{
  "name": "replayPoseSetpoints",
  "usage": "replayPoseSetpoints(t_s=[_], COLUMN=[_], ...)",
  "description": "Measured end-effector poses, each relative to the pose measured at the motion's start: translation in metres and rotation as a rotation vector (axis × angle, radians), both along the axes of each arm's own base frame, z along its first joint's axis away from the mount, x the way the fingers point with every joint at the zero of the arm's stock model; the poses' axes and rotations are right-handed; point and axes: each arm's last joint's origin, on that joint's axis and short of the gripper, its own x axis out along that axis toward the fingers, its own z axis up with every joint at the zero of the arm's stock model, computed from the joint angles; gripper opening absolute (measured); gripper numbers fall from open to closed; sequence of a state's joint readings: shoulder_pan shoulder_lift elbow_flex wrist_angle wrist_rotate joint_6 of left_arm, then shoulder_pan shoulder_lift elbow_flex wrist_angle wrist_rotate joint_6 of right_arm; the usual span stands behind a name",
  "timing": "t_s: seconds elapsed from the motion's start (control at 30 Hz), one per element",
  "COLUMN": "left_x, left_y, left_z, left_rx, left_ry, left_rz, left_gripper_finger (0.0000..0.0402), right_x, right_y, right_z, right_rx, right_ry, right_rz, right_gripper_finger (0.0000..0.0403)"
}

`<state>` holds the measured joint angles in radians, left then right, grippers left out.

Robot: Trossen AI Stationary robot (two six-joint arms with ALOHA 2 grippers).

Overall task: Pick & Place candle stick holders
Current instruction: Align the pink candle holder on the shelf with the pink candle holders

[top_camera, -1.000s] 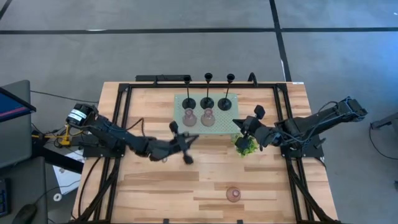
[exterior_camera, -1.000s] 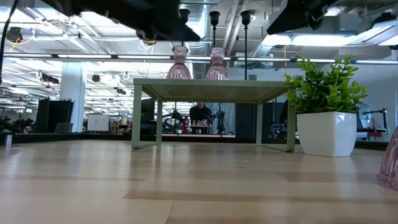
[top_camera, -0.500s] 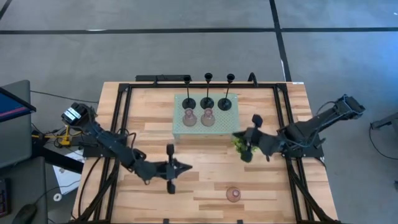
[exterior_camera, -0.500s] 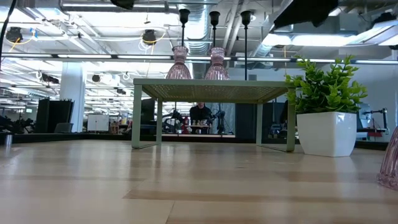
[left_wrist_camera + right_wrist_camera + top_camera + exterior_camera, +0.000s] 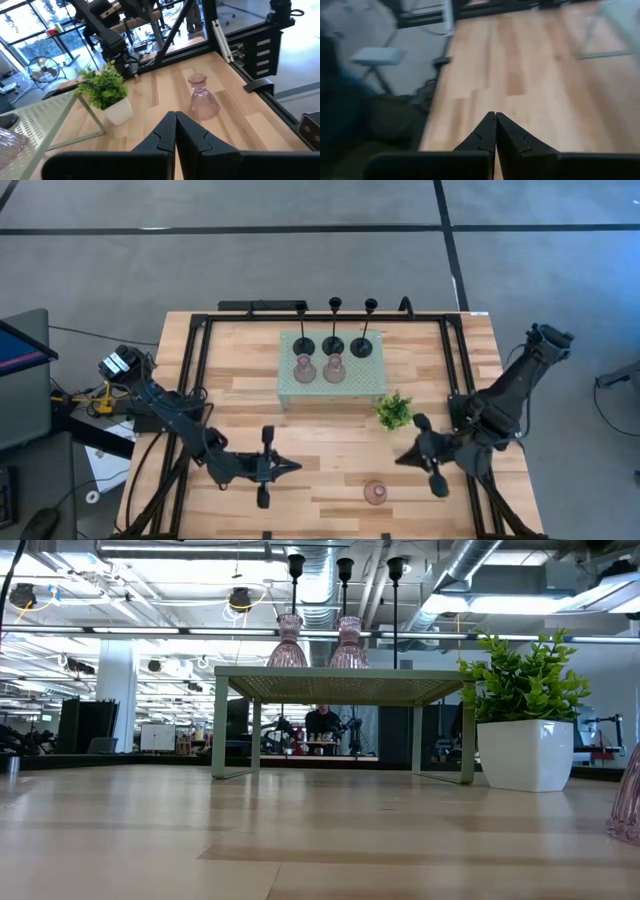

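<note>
lone pink holder (image 5: pixel 375 493) stands upright, seemingly, neck up.

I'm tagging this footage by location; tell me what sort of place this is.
Probably a robotics lab or open workshop: exposed ceiling ducts, rows of workbenches with equipment behind the wooden table, and a black metal frame carrying the arms.

A grey floor (image 5: pixel 300 250) crossed by dark lines surrounds the wooden table (image 5: pixel 330 450). Beyond the table, ceiling ducts (image 5: pixel 320 580) and strip lights (image 5: pixel 120 632) hang over distant workbenches (image 5: pixel 320 745).
</note>
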<state>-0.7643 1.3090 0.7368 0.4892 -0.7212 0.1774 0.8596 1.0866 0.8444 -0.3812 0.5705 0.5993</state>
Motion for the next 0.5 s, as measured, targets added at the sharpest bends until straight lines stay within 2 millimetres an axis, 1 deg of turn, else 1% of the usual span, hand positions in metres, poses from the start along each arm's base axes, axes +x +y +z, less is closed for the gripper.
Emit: replayPoseSetpoints(t_s=[0.1,0.23,0.33,0.43,0.5], left_x=[-0.001,0.000,0.001,0.001,0.001], left_y=[-0.001,0.001,0.001,0.001,0.001], left_z=[0.000,0.000,0.000,0.000,0.000], left_rx=[0.000,0.011,0.023,0.024,0.024], left_ry=[0.000,-0.001,-0.001,-0.001,-0.001], left_rz=[-0.005,0.010,0.013,0.013,0.013], left_gripper_finger=[0.0006,0.0008,0.0009,0.0008,0.0006], right_x=[-0.004,-0.002,0.010,0.026,0.036], right_y=[0.006,0.007,0.009,0.015,0.017], right_z=[0.001,0.002,0.000,-0.009,-0.019], right_rx=[0.032,0.020,0.047,0.069,0.051], right_ry=[0.016,0.018,-0.004,0.002,0.028], right_rz=[0.069,0.154,0.153,0.150,0.129], right_gripper_finger=[0.0000,0.0000,0.0000,0.0000,0.0000])
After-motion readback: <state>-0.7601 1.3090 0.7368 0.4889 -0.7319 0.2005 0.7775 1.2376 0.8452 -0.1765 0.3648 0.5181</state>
